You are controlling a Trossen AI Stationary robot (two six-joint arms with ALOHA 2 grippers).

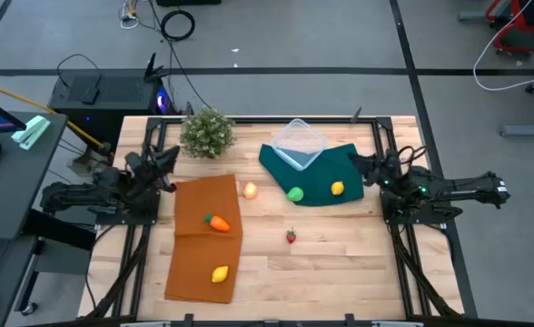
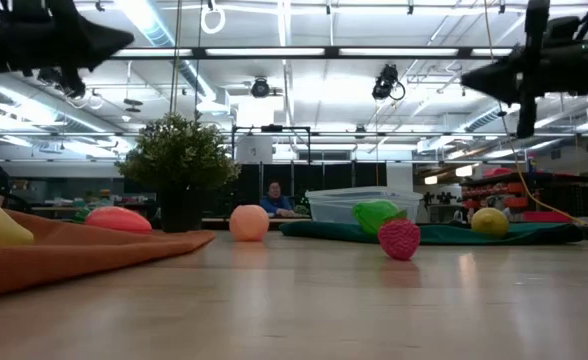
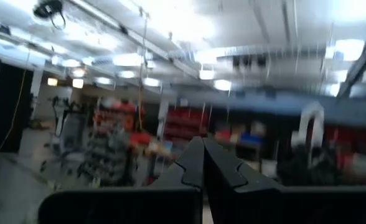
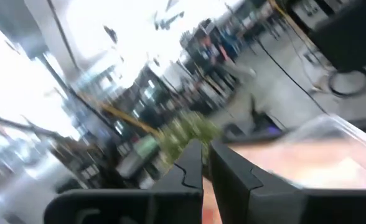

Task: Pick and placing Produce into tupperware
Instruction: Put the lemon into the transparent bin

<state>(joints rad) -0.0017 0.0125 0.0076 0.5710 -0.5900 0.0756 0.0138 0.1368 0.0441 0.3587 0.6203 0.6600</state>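
- Table (image 1: 340,263): pale wood planks, smooth, slight sheen.
- Tupperware (image 1: 300,143): clear glossy plastic.
- Green cloth (image 1: 326,168) and orange cloth (image 1: 199,259): matt fabric.
- Strawberry (image 2: 399,240): bumpy surface.
- Peach ball (image 2: 249,222): smooth.
- Lemon (image 2: 489,222): smooth, matt.

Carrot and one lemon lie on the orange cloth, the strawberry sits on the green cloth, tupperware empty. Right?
Not quite. In the high view the strawberry lies on the bare wooden table, not on the green cloth. The carrot and one lemon are on the orange cloth, and the tupperware looks empty.
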